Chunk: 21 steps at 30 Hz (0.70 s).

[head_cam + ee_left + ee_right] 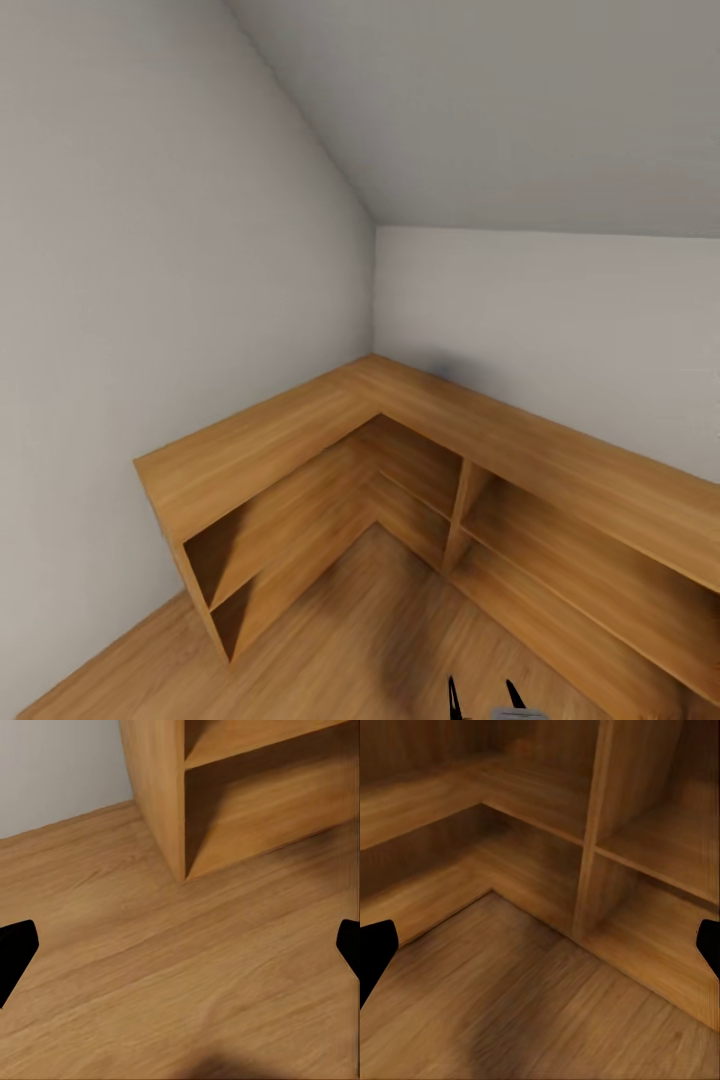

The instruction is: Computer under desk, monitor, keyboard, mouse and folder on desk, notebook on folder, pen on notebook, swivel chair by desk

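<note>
None of the task's things is before the robot — just an L-shaped wooden shelf unit (400,470) from nine to three o'clock, on wooden floor (340,650). Left pincer (180,952) and right pincer (540,952) are spread, seemingly empty. No direction or nearer arm can be judged — the robot likely must turn.

Both claws, left (180,949) and right (540,949), gape wide (holding nothing).

Black pointed fingertips (455,695), grey housing
</note>
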### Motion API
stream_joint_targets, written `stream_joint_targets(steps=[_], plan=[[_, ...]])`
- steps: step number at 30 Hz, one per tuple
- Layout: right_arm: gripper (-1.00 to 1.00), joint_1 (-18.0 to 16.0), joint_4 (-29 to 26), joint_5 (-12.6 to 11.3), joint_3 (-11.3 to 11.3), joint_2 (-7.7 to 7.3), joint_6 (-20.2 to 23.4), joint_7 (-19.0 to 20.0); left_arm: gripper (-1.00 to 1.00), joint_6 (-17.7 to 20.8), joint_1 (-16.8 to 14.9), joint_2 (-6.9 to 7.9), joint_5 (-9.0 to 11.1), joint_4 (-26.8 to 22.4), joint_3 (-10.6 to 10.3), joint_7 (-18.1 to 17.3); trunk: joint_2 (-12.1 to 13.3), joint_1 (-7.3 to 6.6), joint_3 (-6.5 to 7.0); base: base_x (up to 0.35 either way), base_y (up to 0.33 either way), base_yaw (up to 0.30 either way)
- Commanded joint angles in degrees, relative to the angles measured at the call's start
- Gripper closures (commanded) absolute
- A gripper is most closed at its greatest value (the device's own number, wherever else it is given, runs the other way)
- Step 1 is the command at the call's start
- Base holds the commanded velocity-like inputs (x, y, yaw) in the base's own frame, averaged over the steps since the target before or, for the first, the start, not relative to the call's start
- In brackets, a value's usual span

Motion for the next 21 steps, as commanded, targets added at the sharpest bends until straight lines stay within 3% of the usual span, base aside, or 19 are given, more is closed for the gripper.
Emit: stream_joint_targets(steps=[1, 21], plan=[[-1.00, -0.1, 0.1, -0.5, 0.5, 0.01, -0.1, -0.1, -1.00, -0.1, 0.0, -0.02, -0.1, 0.0, -0.5, 0.6, 0.0, 0.01, -0.06, 0.048, 0.019, -0.262], [-1.00, -0.1, 0.1, -0.6, 0.4, 0.01, 0.6, -0.1, -1.00, -0.1, 0.0, -0.02, 0.0, 0.0, -0.5, 0.6, 0.0, 0.01, -0.09, 0.006, 0.002, -0.273]])
